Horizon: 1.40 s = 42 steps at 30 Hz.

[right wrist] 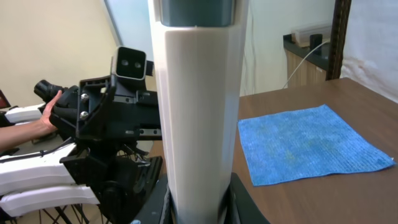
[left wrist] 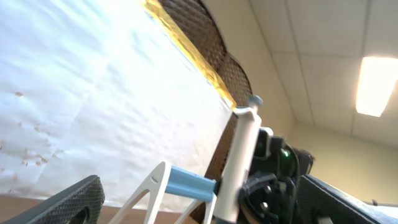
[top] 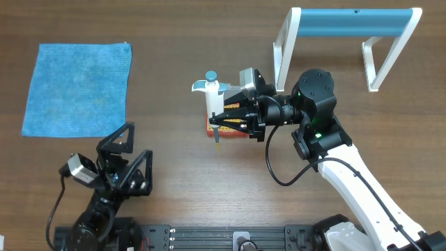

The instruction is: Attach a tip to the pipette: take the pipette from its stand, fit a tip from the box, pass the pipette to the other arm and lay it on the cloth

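Note:
My right gripper (top: 227,111) is shut on the white pipette (top: 213,94), which has a blue top and hangs upright over the red-orange tip box (top: 211,128). A thin tip (top: 218,143) shows at the pipette's lower end, just in front of the box. In the right wrist view the pipette body (right wrist: 199,124) stands between my fingers. The blue cloth (top: 78,89) lies flat at the far left and also appears behind the pipette as the cloth (right wrist: 305,143). My left gripper (top: 129,155) is open and empty near its base, at the cloth's near right corner in the top view. The left wrist view looks up at the pipette (left wrist: 239,162).
The white stand with a blue bar (top: 348,24) sits at the far right, behind the right arm. A black cable (top: 279,178) loops from the right arm over the table. The left arm (right wrist: 106,124) faces the right wrist camera. Bare wood lies between the cloth and the box.

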Each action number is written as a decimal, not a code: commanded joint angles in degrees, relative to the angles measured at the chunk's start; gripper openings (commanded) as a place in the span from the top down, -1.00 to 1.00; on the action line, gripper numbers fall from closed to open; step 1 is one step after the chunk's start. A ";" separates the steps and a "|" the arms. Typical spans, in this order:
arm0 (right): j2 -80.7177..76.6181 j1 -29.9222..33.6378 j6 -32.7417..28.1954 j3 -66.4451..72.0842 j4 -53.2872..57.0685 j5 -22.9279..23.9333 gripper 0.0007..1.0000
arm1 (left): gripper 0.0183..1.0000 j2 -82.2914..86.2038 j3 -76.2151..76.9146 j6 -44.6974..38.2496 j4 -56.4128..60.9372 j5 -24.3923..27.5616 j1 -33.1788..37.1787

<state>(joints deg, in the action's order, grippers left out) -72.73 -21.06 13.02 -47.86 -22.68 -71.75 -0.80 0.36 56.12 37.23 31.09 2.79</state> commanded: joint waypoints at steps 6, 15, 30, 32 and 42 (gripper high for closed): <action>0.87 0.24 0.50 -0.59 -0.28 -4.42 0.85 | -0.99 -44.59 29.53 -5.88 -2.27 28.35 -0.31; 0.87 2.60 4.02 -0.59 -3.85 -3.23 0.85 | -1.00 -68.78 48.72 -10.58 -0.96 45.86 -12.63; -0.20 2.75 8.37 -0.59 -3.98 -3.30 0.84 | -0.51 -68.96 48.72 -12.20 6.54 36.33 -20.04; -0.20 2.75 8.37 -0.59 -3.98 -3.30 0.85 | -0.33 -69.22 48.72 -13.18 6.10 35.67 -20.59; -0.20 2.75 8.37 -0.59 -3.96 -3.30 0.82 | 0.86 -69.77 48.72 -13.18 5.42 35.04 -20.59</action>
<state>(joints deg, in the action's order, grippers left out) -72.58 -18.17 22.92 -47.97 -26.35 -76.01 -70.41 47.79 40.93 42.52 66.43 -17.67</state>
